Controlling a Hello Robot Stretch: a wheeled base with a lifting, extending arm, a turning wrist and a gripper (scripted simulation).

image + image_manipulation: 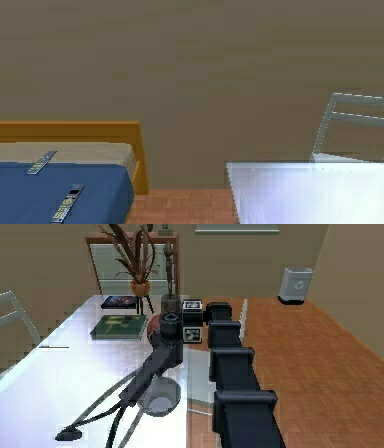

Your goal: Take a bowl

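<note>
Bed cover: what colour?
The bed cover is plain blue; the forward view shows it best.

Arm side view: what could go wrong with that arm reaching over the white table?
The end effector lies close to a grey rounded thing on the white table; a nudge might push it off the edge. The potted plant and two books stand near the arm, so a sideways swing could perhaps knock them.
</note>
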